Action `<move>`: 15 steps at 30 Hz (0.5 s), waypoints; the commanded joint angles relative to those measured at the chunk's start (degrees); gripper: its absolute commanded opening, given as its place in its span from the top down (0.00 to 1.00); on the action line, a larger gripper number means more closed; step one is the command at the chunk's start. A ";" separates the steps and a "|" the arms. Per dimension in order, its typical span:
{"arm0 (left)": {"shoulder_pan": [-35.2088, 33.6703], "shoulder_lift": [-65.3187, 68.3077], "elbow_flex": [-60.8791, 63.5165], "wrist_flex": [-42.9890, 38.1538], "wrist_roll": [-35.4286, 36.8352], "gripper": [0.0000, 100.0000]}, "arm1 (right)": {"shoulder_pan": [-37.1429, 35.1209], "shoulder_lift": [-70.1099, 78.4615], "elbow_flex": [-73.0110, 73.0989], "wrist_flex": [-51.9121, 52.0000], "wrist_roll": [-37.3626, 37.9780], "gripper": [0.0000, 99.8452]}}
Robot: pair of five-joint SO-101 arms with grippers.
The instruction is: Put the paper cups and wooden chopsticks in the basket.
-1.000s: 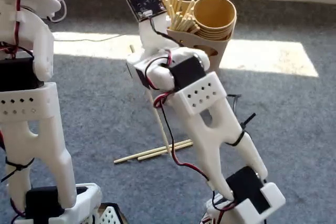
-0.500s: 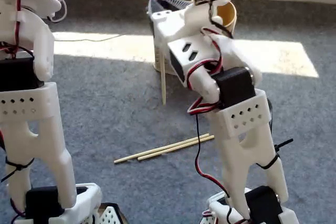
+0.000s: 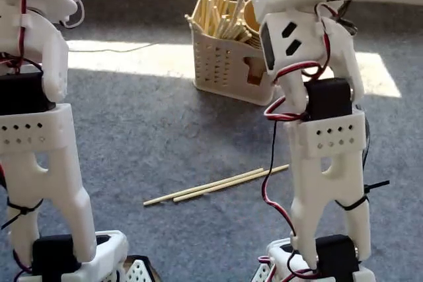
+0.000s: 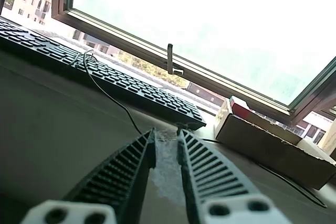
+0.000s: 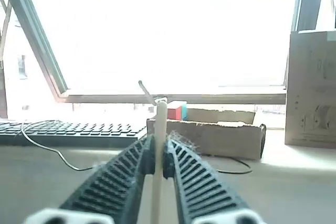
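Chopsticks are nearly all gathered: a bundle (image 3: 215, 4) stands in the basket (image 3: 225, 67) beside the stacked paper cups (image 3: 250, 21), and two loose chopsticks (image 3: 218, 185) lie side by side on the carpet (image 3: 145, 137) in front of it. One more chopstick (image 5: 160, 113) is pinched between the closed fingers of the right gripper (image 5: 159, 140), its end poking out past the fingertips. The right arm (image 3: 324, 130) rises tall beside the basket with its wrist over the basket's cup side, and its camera looks out level at the window (image 5: 173, 30) rather than down. The step in hand appears to be the drop. To do it well, the wrist should tip so the stick's lower end points into the open part of the basket, clear of the rim and the cups. The fingers should part only once that end is below the rim, because a release from high up could let the light stick bounce off the bundle and onto the carpet. The left gripper (image 4: 166, 130) has its fingers almost together on nothing and points toward the window, well apart from the basket.
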 commanded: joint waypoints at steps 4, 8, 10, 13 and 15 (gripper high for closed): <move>0.22 -2.51 -2.33 0.00 0.53 0.91 | 1.63 -0.13 8.40 -18.07 -0.62 0.99; 0.22 -2.51 -2.33 0.00 0.53 0.91 | 1.54 -0.04 13.93 -26.68 -0.62 0.99; 0.22 -2.51 -2.33 0.00 0.53 0.91 | 1.45 0.48 16.04 -28.97 -0.62 0.99; 0.22 -2.51 -2.33 0.00 0.53 0.91 | 1.45 2.86 17.54 -29.49 -0.44 0.99; 0.22 -2.51 -2.24 0.00 0.53 0.91 | 1.45 5.41 17.54 -29.67 -0.26 0.99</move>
